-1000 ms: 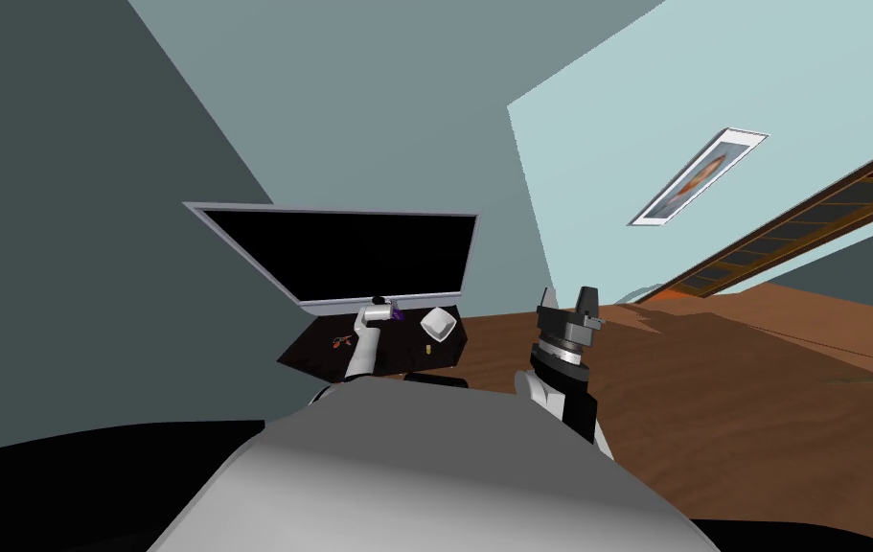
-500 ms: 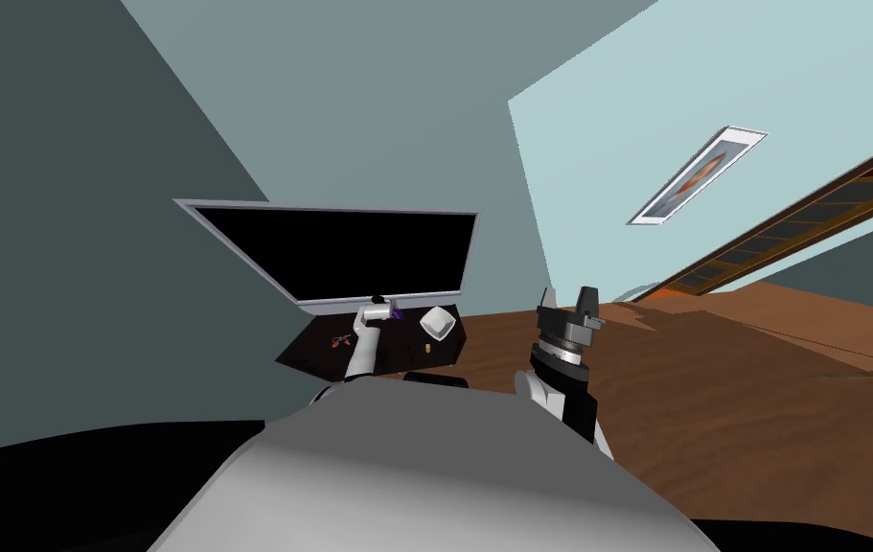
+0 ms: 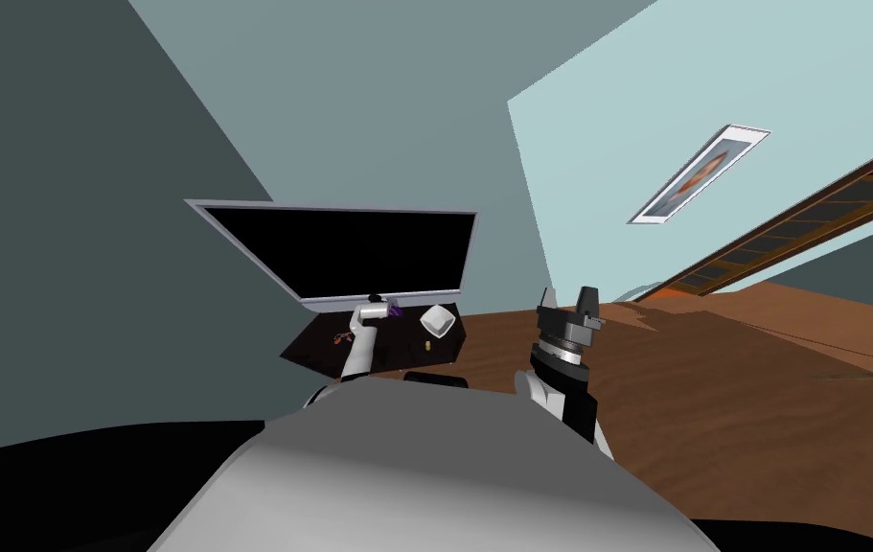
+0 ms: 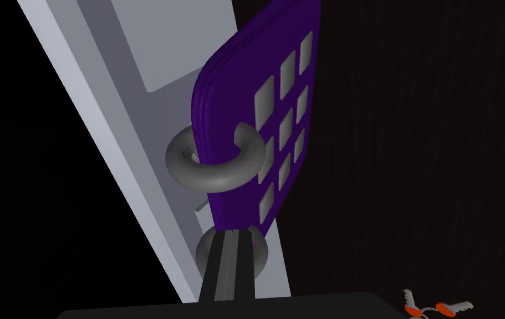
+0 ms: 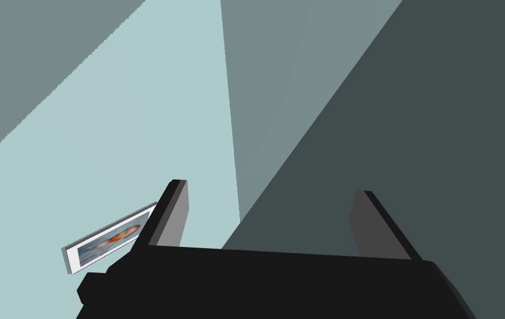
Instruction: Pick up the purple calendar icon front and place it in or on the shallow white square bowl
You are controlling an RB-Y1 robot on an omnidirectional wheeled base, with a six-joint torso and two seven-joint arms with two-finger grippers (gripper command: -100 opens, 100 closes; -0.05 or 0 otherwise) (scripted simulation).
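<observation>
Little had shifted in a second: my left gripper (image 4: 233, 243) still pinched the flat purple calendar icon with grey squares (image 4: 240, 83), held above the dark desktop (image 3: 314, 347) left of the shallow white square bowl (image 3: 437, 322), so the carry remained.

Purple calendar icon (image 4: 234, 99), grey square grid; white bowl (image 3: 437, 323)

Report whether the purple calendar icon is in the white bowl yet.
Out. The left hand pinches the calendar icon by its edge, and the bowl stands apart from it on the dark table.
</observation>
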